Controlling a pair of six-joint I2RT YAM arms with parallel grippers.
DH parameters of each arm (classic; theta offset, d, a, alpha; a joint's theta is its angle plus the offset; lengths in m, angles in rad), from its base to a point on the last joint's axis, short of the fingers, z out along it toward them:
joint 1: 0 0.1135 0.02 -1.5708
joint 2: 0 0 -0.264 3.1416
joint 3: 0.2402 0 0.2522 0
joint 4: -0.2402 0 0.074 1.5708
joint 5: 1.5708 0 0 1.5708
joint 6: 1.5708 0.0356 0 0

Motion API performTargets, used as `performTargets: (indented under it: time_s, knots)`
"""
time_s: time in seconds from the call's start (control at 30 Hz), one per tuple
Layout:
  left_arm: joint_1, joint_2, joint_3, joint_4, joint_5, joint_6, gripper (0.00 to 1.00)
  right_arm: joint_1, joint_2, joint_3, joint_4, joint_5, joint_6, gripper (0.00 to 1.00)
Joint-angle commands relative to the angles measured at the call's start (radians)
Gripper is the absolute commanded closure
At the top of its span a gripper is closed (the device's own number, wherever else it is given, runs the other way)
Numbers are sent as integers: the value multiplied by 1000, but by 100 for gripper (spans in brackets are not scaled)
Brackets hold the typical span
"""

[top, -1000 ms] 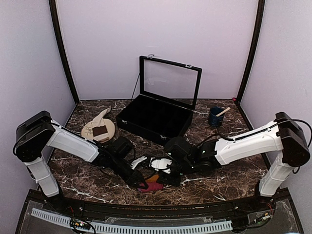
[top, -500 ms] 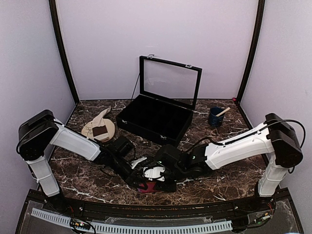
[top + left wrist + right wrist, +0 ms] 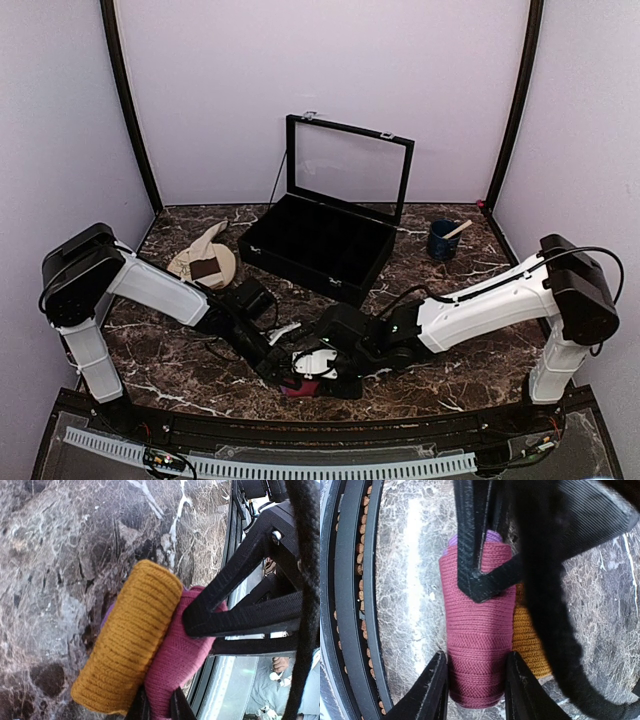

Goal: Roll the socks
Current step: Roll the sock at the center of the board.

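Dark marble tabletop [image 3: 470,345] all round, and everything that matters is packed in at its near edge. The right claw [image 3: 477,690] is set astride the pink sock [image 3: 479,645] with one finger on each side of the roll, but it's still closing rather than clamped on it. The left claw [image 3: 159,707] is closed down to a thin pinch, and a bit of the same pink knit is caught between its tips.

Between the two claws the sock is already wound into a fat cylinder, with purple showing at one end. The orange end [image 3: 125,645] is lying alongside as a second, looser fold, touching the roll on the side away from the table's edge. So the step in hand is judged to be finishing roll number one: body wound, orange part not yet wrapped over it.

Next, that orange part probably needs to be pulled over the roll while the roll is held squeezed. Otherwise it could spring open once the pinch is let go, since soft knit like this slips easily.

Further out, well away from the left claw toward the back, the cream sock [image 3: 208,243] is draped over a round plate [image 3: 180,270], not rolled at all. An open black case [image 3: 315,245] is parked well behind both claws, with a blue cup [image 3: 441,240] out beyond the right one. Roughly half the job is reckoned left.
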Motion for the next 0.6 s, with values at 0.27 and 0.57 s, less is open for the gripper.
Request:
performTargets:
  time_s: [0.27,0.57]
  knots:
    - [19,44,5,-132,-16,29,100,36,39,-36,40,-3,-24,67]
    - [28,47,16,-151,19,42,100,35,88,-28,47,13,-23,70]
